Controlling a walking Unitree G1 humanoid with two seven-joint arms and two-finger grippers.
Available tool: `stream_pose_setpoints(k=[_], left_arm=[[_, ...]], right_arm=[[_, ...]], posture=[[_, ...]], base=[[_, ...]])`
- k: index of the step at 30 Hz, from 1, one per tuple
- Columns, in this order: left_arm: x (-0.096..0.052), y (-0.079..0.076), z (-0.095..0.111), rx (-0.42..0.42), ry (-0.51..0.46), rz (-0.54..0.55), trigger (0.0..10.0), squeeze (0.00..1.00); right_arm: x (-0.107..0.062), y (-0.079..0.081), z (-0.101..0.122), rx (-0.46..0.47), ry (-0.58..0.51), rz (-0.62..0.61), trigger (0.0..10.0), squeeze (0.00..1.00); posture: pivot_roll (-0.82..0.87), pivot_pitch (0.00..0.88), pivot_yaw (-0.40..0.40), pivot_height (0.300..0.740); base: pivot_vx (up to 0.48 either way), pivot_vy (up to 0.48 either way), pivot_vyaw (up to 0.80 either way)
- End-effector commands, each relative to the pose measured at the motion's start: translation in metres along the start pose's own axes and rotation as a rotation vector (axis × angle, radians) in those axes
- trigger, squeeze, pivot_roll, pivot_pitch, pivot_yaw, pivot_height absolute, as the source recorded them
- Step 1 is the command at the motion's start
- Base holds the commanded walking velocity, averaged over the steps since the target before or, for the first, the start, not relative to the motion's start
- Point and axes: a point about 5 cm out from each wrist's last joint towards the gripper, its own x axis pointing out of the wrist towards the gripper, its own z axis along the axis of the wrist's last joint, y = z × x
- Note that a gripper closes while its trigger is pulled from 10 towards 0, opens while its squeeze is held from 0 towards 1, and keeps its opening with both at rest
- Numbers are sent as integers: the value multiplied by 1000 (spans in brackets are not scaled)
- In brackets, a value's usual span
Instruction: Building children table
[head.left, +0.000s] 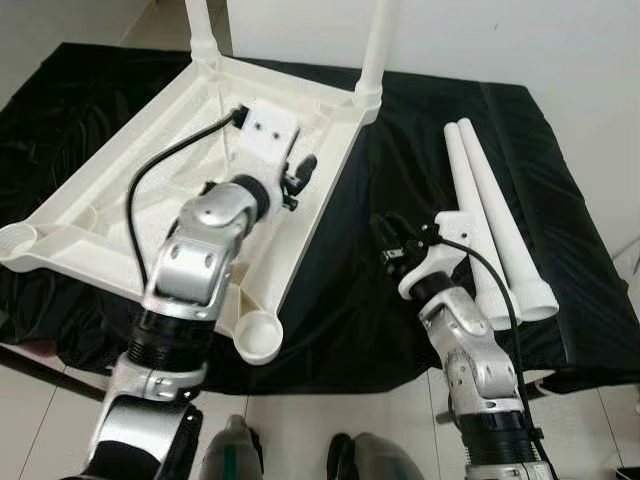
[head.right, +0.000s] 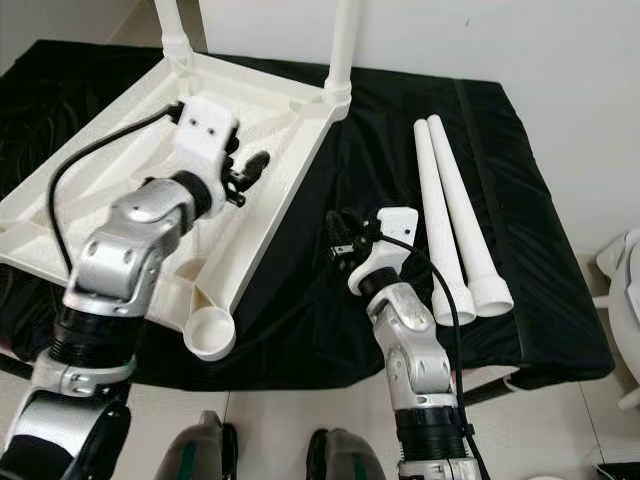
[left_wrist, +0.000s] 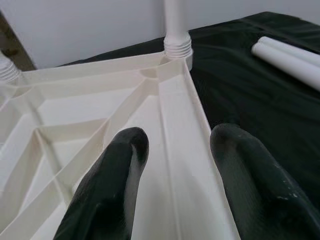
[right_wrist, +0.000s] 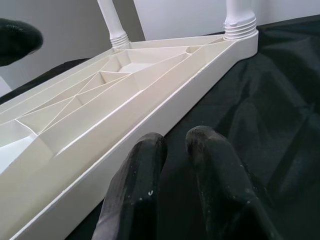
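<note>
Black cloth (head.left: 330, 300) carries an upturned white tabletop (head.left: 150, 200); left hand (left_wrist: 175, 165) spread wide above it, right hand (right_wrist: 175, 175) nearly closed, empty.

— Where does the tabletop (head.left: 120, 200) lie?
— Upside down on the cloth (head.left: 420, 150), at the left, with 2 fitted legs (head.left: 375, 45) at its far corners.
— And the 2 loose legs (head.left: 495, 220)?
— Side by side, on the cloth to the right.
</note>
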Motion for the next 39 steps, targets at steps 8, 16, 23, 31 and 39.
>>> stream_pose_setpoints(k=[8, 16, 23, 31, 39], left_arm=[[-25, 3, -9, 99, -73, -123, 10000, 0], [-41, 15, -20, 130, -89, -146, 10000, 0], [-58, 17, -34, 167, -51, -314, 10000, 0], [-65, 18, -51, 195, 16, -406, 10000, 0], [-79, 21, -58, 189, 60, -526, 10000, 0]], right_arm=[[-3, -1, -3, -16, 4, -1, 10000, 0], [-2, -2, -3, -23, 4, 4, 10000, 0], [-1, -2, -2, -31, 3, 12, 10000, 0], [-1, -4, -1, -40, 2, 8, 10000, 0], [-4, -8, 0, -44, 0, -8, 10000, 0]], posture=[[61, 63, -22, 740], [65, 49, -31, 740], [63, 42, -37, 740], [54, 48, -39, 740], [42, 65, -26, 740]], base=[[0, 0, 0], [0, 0, 0], [0, 0, 0], [0, 0, 0], [0, 0, 0]])
